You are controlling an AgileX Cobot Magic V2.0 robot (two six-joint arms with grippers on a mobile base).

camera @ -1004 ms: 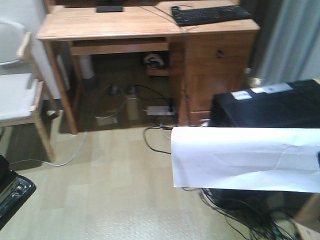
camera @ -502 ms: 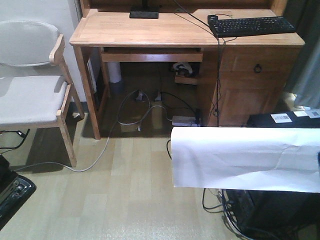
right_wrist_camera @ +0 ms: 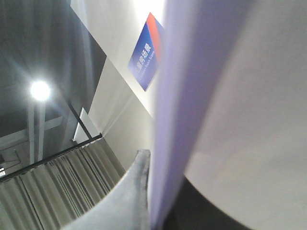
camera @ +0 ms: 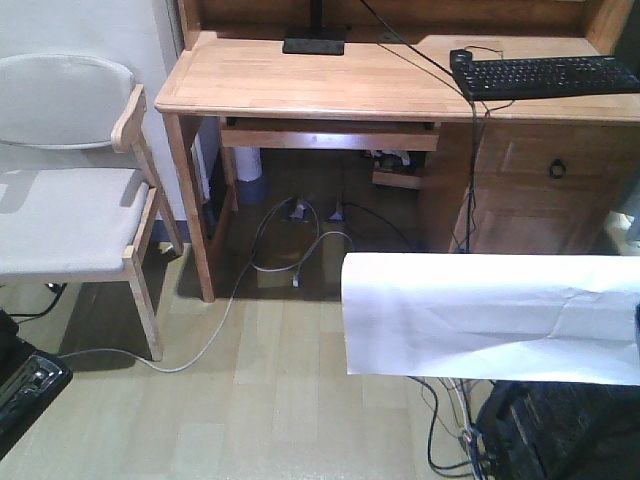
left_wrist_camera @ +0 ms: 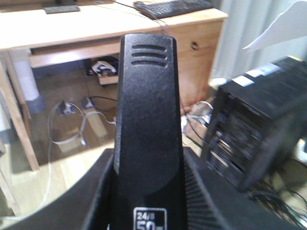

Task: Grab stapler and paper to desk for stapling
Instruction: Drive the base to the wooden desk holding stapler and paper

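Note:
My left gripper (left_wrist_camera: pixel 147 165) is shut on the stapler (left_wrist_camera: pixel 148 110). The stapler is black, has a white "24/8" label and points toward the desk (left_wrist_camera: pixel 72 28). In the front view only the black end of the stapler shows at the bottom left corner. The paper (camera: pixel 490 315), a white creased sheet, hangs in the air at the right, in front of and lower than the desk (camera: pixel 330 85). In the right wrist view my right gripper (right_wrist_camera: pixel 160 191) is shut on the paper (right_wrist_camera: pixel 240 96), seen edge-on.
On the desk lie a black keyboard (camera: pixel 550 72) and a monitor base (camera: pixel 313 45). A wooden chair (camera: pixel 70 200) with a grey seat stands left of the desk. Cables (camera: pixel 290 240) trail on the floor beneath it. A black computer case (camera: pixel 560 430) sits low at the right.
The front view has swung: the desk has shifted right and looms larger, the chair has come further into view, and the black case has dropped below the paper. Both grippers keep their hold.

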